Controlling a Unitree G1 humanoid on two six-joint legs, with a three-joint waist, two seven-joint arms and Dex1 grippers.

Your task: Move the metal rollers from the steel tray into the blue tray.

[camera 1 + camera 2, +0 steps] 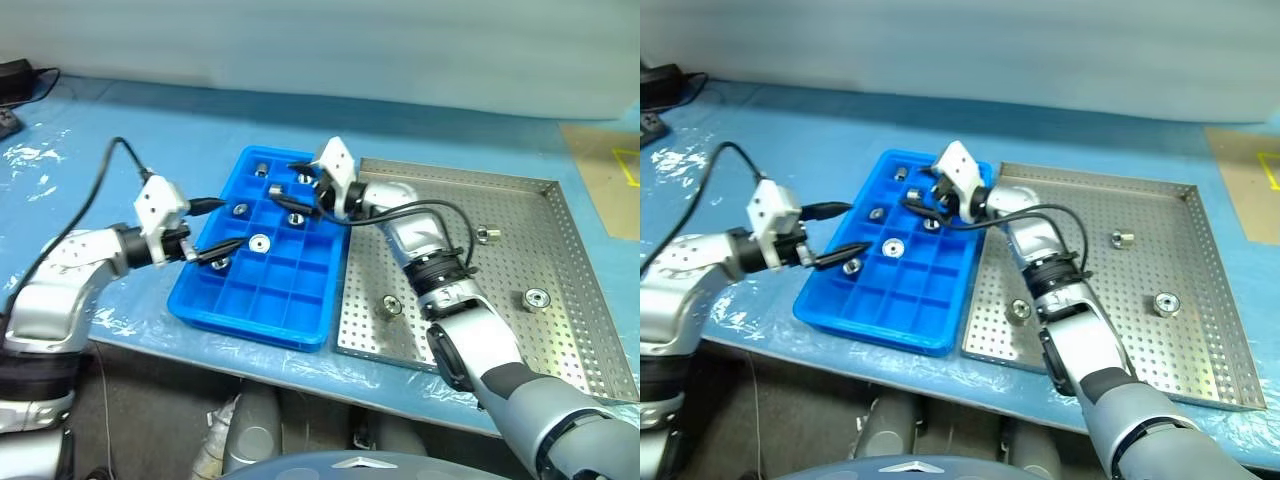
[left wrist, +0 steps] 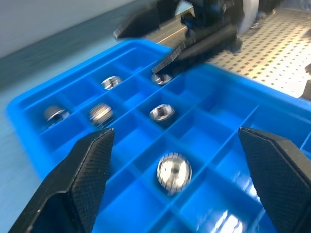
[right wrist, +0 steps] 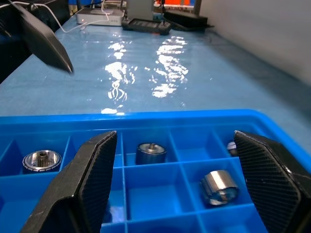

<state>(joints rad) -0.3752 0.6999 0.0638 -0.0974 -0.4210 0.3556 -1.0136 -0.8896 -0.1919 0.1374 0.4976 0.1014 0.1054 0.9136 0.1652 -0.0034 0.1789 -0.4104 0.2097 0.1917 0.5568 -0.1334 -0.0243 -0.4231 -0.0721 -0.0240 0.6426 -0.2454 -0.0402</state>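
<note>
Your right gripper [image 1: 300, 188] hangs spread and empty over the blue tray [image 1: 300, 305], roller [image 3: 219, 186] seated below; left gripper [image 1: 208, 232] gapes, unloaded

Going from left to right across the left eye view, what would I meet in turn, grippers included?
Left gripper → blue tray → right gripper → roller near the steel tray's front edge → small roller farther back → roller toward the right → steel tray's right rim.
</note>
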